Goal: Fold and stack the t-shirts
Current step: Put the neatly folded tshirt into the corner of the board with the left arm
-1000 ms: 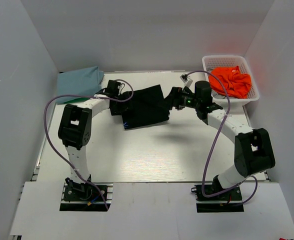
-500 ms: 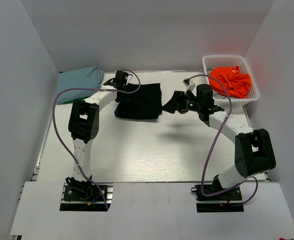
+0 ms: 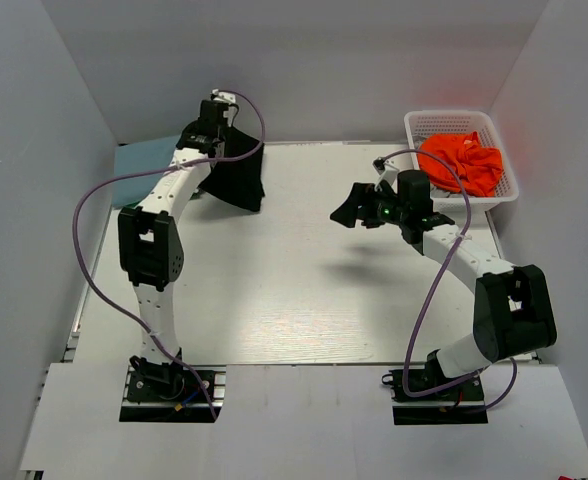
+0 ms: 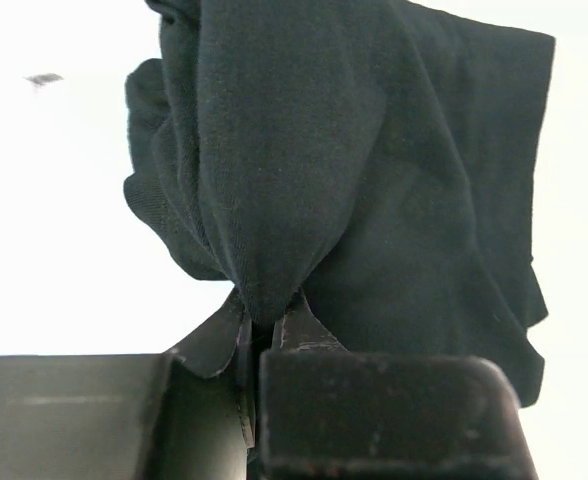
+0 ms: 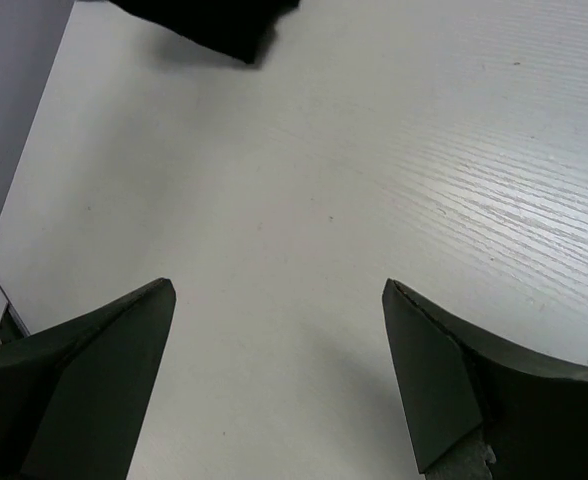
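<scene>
The black t-shirt (image 3: 240,172) hangs bunched in the air at the back left, and my left gripper (image 3: 226,138) is shut on its top fold. In the left wrist view the black t-shirt (image 4: 374,180) fills the middle of the frame, with a fold pinched where the left gripper (image 4: 270,322) closes. A folded light blue t-shirt (image 3: 142,160) lies on the table just left of it, partly behind the left arm. An orange t-shirt (image 3: 462,160) lies crumpled in the white basket (image 3: 502,190). My right gripper (image 3: 347,212) hovers open and empty over the middle of the table (image 5: 279,300). A corner of the black t-shirt (image 5: 214,25) shows ahead of it.
The white mesh basket stands at the back right corner. Grey walls close in the table on the left, back and right. Purple cables loop from both arms over the white table top (image 3: 294,290).
My left gripper has shut on the black t-shirt and lifted it off the table, carrying it to the back left. The right gripper stayed open and drew slightly back.
</scene>
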Controlling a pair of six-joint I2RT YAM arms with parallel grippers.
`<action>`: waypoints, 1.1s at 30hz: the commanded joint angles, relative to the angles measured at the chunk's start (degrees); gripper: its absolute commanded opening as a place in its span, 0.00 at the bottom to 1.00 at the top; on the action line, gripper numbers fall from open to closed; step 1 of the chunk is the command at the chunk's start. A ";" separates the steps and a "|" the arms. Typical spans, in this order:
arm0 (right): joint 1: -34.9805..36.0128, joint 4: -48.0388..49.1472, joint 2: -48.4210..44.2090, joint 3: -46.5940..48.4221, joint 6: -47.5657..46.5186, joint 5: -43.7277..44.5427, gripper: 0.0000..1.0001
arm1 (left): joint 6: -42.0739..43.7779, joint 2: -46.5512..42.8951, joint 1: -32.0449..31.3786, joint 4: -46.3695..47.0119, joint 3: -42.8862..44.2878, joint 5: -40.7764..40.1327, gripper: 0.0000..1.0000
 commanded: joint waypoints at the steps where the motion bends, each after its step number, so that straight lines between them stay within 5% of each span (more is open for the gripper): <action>1: -0.42 -0.74 -0.95 -0.23 -1.53 1.91 0.90 | 7.54 -5.51 1.93 3.10 3.34 -2.35 0.00; 13: -0.16 -2.06 3.45 3.89 0.84 -2.22 0.90 | 12.30 -4.80 7.99 0.55 13.97 5.21 0.00; 33: -0.07 -4.08 9.25 10.04 2.52 -4.42 0.90 | 17.66 -5.68 19.95 7.05 12.22 18.13 0.00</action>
